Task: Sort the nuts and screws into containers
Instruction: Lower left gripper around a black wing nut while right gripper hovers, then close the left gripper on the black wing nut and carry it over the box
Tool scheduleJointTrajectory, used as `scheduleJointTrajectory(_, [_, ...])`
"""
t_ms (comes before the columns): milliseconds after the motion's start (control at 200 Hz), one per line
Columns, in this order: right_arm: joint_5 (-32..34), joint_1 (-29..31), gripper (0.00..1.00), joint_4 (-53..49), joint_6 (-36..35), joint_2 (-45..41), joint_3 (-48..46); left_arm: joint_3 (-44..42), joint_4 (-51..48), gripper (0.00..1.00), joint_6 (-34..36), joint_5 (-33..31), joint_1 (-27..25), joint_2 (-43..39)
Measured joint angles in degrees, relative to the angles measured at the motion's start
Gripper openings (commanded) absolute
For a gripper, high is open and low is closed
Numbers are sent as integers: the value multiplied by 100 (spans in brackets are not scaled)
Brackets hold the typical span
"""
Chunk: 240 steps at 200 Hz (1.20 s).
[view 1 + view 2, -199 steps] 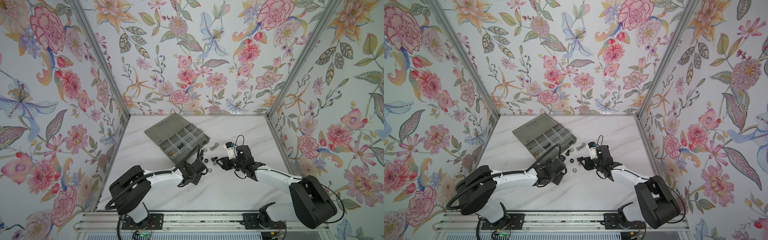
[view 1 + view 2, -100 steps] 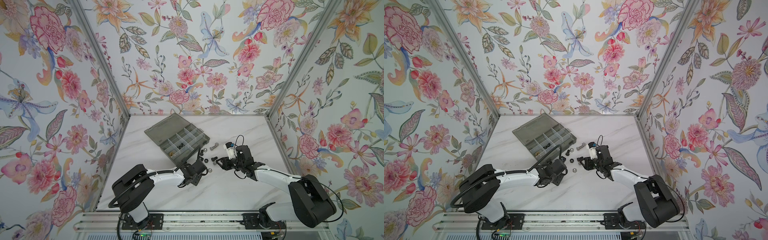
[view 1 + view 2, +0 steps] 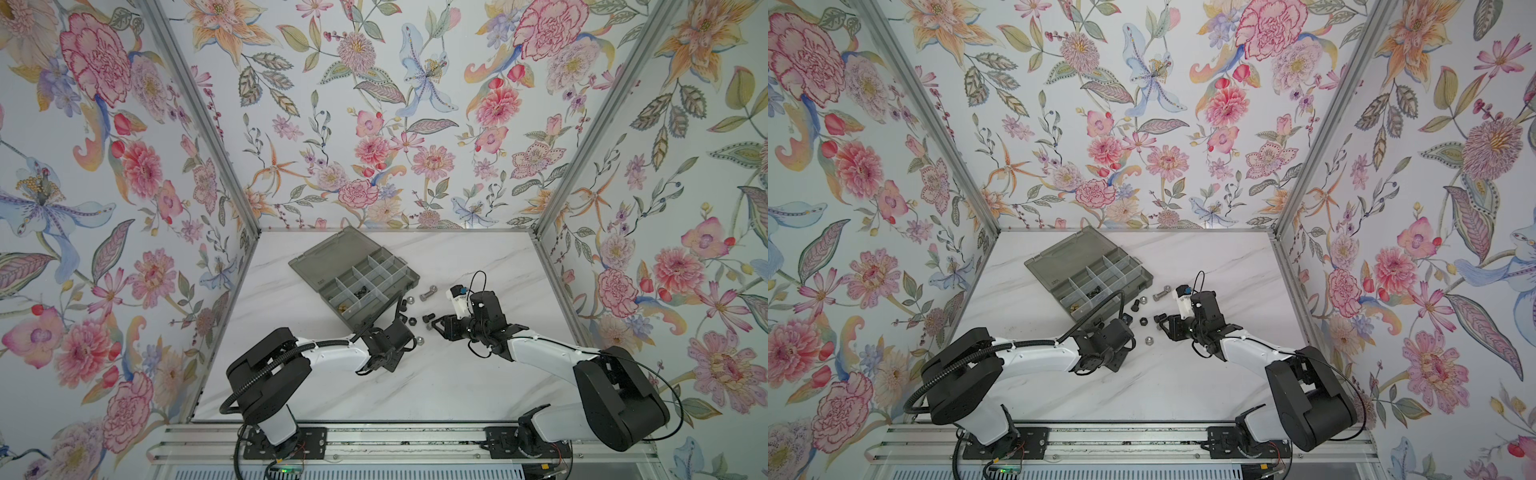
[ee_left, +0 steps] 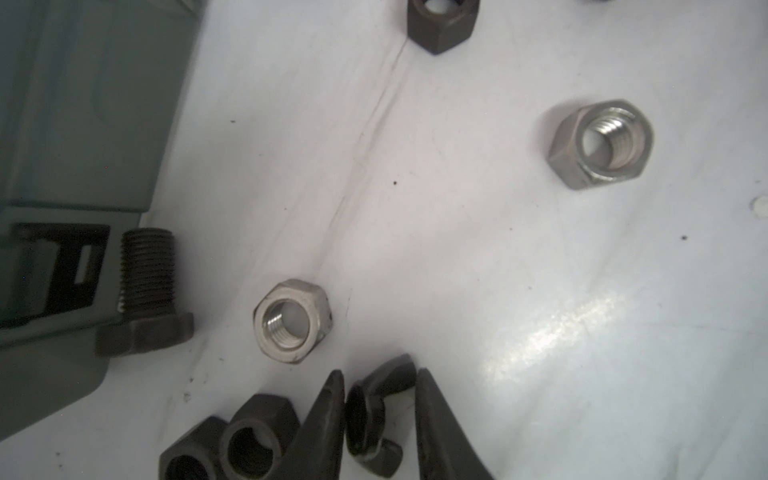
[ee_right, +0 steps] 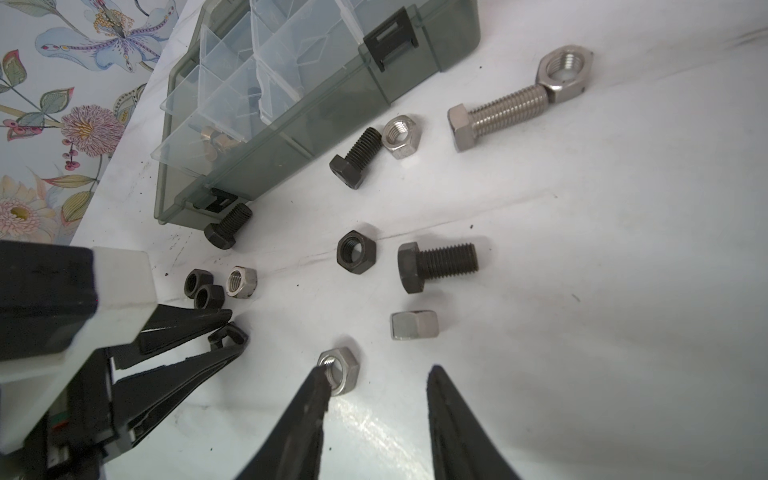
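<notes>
- The box [image 3: 395, 290] is lying at a slant toward the back of the marbled table [image 3: 415, 386]. Its lid [image 3: 328, 257] is folded back flat behind it.
- Clear dividers [image 5: 232, 70] are splitting it into small compartments [image 3: 374, 276].
- A cluster of black bits [image 3: 361, 291] is sitting in a middle compartment, too small to tell what kind.
- A brass-coloured piece [image 5: 216, 139] is resting in a compartment at the end nearer the left arm.
- Loose hardware is lying on the table between the box and the two grippers.
- A black bolt [image 5: 228, 226] is lying right by the box's latch [image 5: 220, 201].
- A second black bolt [image 5: 357, 158] is lying with a small silver nut [image 5: 401, 135] just beside its threads.
- A long silver bolt [image 5: 498, 112] is lying with its tip against a large silver nut [image 5: 563, 72].
- A third black bolt [image 5: 436, 266] is lying beside a lone black nut [image 5: 356, 251], with a tipped silver nut [image 5: 414, 326] near them.
- Two black nuts [image 5: 199, 282] are touching each other, a pale nut [image 5: 242, 282] just beside.
- The left gripper [image 4: 379, 374] is closing around a black wing nut [image 4: 370, 428], one finger on either side of it.
- The right gripper [image 5: 378, 372] is holding its jaws well apart with nothing between them. One fingertip [image 5: 322, 386] is hiding part of the rim of a flat silver nut [image 5: 340, 370].
</notes>
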Motion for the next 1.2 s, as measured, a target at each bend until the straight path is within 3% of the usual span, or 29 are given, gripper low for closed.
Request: scheduleJointTrajectory(1201, [-17, 0, 42, 98, 0, 81, -4, 203, -44, 8, -2, -4, 0, 101])
